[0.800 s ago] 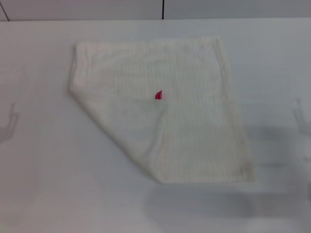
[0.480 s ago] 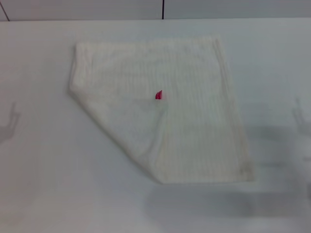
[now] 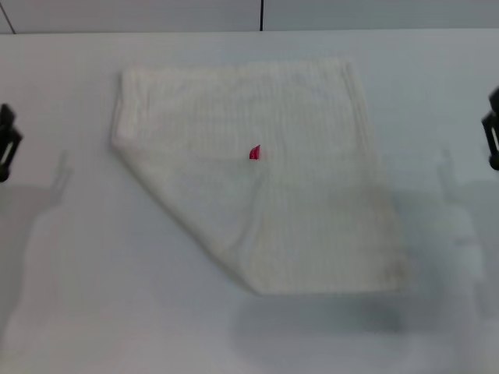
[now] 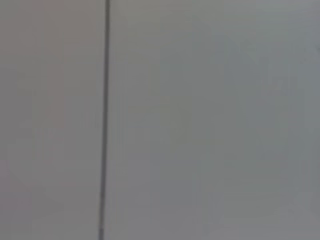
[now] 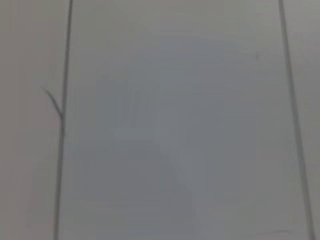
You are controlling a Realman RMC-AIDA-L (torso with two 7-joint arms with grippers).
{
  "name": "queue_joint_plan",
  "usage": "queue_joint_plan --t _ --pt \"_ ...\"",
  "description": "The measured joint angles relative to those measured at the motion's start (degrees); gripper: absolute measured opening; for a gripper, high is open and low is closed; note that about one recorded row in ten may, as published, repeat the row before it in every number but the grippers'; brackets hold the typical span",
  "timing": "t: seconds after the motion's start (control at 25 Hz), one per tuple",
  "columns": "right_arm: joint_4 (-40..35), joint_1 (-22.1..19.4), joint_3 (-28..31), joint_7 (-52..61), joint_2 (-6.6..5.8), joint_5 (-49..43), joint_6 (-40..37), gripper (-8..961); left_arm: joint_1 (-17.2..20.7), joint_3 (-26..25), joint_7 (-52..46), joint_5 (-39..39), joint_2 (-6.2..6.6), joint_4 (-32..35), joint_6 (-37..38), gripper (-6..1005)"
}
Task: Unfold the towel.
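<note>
Towel: a white terry towel point(image 3: 257, 175) lies flat near the middle of a white table point(image 3: 78, 296), a little toward the far side.
Fold: the near-left corner is turned over onto the cloth, leaving a slanted edge that runs from the left side down to the near edge.
Tag: a small red-pink tag point(image 3: 254, 153) sits at the tip of the turned-over corner, close to the towel's centre.
Texture: faint ribbed lines run across the fabric.
Left gripper: a dark part of the left gripper point(image 3: 6, 140) shows at the left edge of the head view, well apart from the towel; too little of it shows to tell how wide it stands.
Right gripper: a dark part of the right gripper point(image 3: 493, 132) shows at the right edge, also well apart from the towel; its spread cannot be told either.
Wrist views: both show only plain grey surface crossed by thin dark lines.
</note>
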Motion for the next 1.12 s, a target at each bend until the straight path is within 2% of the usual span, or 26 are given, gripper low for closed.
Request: queue_joint_plan --t 0.04,0.12,0.2,0.24,0.32,0.4,0.48,0.56,0.6,0.64,0.72,0.8,0.88,0.96,1.12 --pt "-2.3 -0.1 -0.3 0.0 -0.85 -0.2 -1.8 675 0.0 0.0 0.0 0.0 0.0 0.0 0.0 797" --pt "-9.6 -0.8 -0.2 0.0 -3.82 -0.9 -8.2 671 1.0 0.1 -0.2 3.7 1.84 -9.7 -8.5 795" --pt "-16.8 -1.2 1.0 -0.3 -6.24 -1.6 -16.1 668 1.0 0.1 -0.2 3.7 1.84 -9.7 -8.5 792" --pt "-20.0 -1.4 2.7 -0.6 -6.96 -2.2 -21.0 666 3.2 -0.5 0.3 9.1 4.16 -22.2 -20.9 791" --pt "-25.3 -2.0 7.9 -1.4 -7.34 -4.4 -31.8 625 4.2 -0.8 0.8 11.3 5.02 -28.9 -27.5 787" --pt "-30.8 -2.8 14.2 -2.0 -7.06 -7.6 -43.1 548 4.8 -0.7 1.3 12.4 6.31 -35.4 -34.1 784" --pt "-36.8 -3.2 21.5 -2.1 -6.29 -10.6 -57.5 470 4.9 0.6 1.0 12.5 8.32 -40.9 -40.5 781" --pt "-42.0 -2.5 29.0 -2.7 -5.06 -12.2 -72.0 311 4.5 2.3 -0.7 12.5 10.94 -46.2 -46.7 778" --pt "-44.3 -1.7 32.9 -3.3 -4.28 -12.7 -79.0 231 3.4 3.7 -3.2 12.4 13.48 -50.4 -52.6 776" --pt "-45.9 -0.2 37.0 -4.3 -3.33 -13.0 -86.6 189 3.4 3.7 -3.2 12.4 13.48 -50.4 -52.6 775" --pt "-47.5 2.9 44.4 -6.6 -1.41 -13.5 -98.7 104 1.9 5.3 -5.4 12.5 15.89 -53.9 -57.9 771" --pt "-47.5 7.2 51.9 -9.1 0.4 -13.8 -108.8 19 0.8 6.4 -6.0 12.5 17.26 -57.0 -62.3 768" --pt "-46.1 11.6 57.0 -10.0 0.79 -13.9 -116.5 12 -0.1 7.0 -5.8 12.5 18.05 -60.0 -67.6 765" --pt "-43.3 16.4 61.3 -10.0 0.59 -14.0 -122.9 5 -0.9 7.0 -5.0 12.5 18.09 -62.9 -73.7 762" --pt "-39.2 22.1 65.5 -10.2 0.55 -15.9 -128.5 -2 -3.0 5.7 -1.1 12.1 16.41 -66.7 -87.5 755"
